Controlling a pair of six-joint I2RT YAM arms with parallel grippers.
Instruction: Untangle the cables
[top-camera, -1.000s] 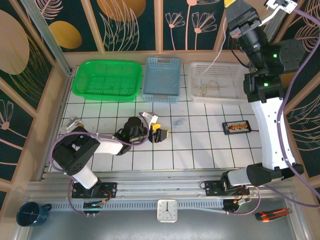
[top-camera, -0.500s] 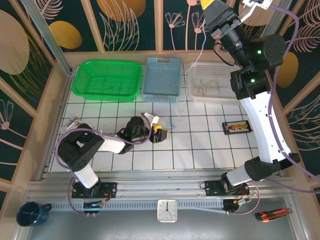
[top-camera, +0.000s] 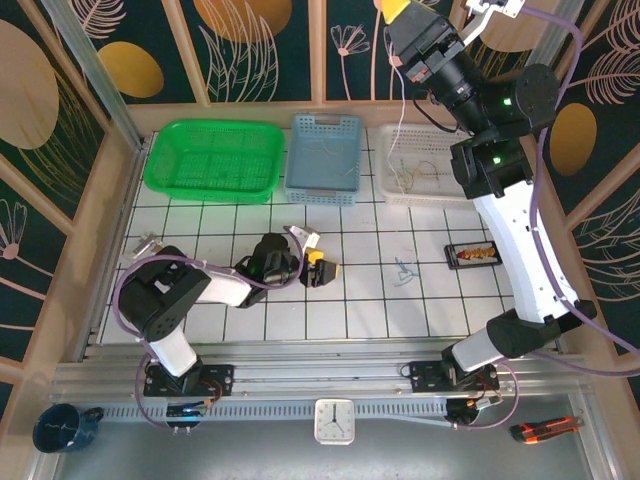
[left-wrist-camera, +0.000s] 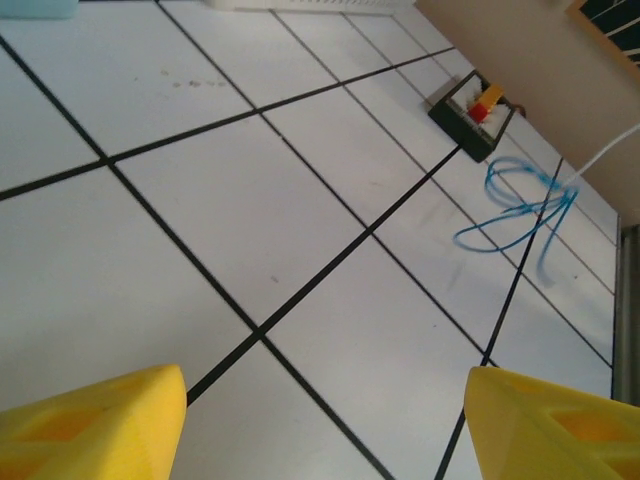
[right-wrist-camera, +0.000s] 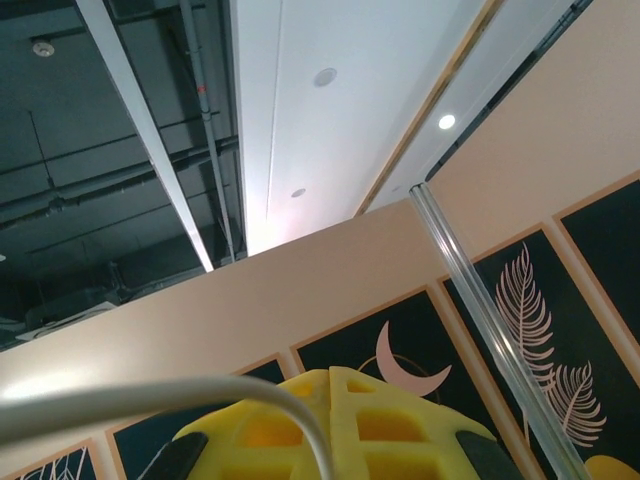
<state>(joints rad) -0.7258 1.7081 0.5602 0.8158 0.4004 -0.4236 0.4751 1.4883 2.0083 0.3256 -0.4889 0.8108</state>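
The white cable is now drawn further left above the white basket, clamped in the closed right gripper. The blue cable is now shifted right and hangs from the white cable over the tiles. The left gripper is held wide open and empty.

White tiled table with black grid lines. 1 blue cable hangs over the tiles to the right of the left gripper, with 1 black tray farther right. 3 baskets, green basket, blue basket and white basket, stand beyond it.
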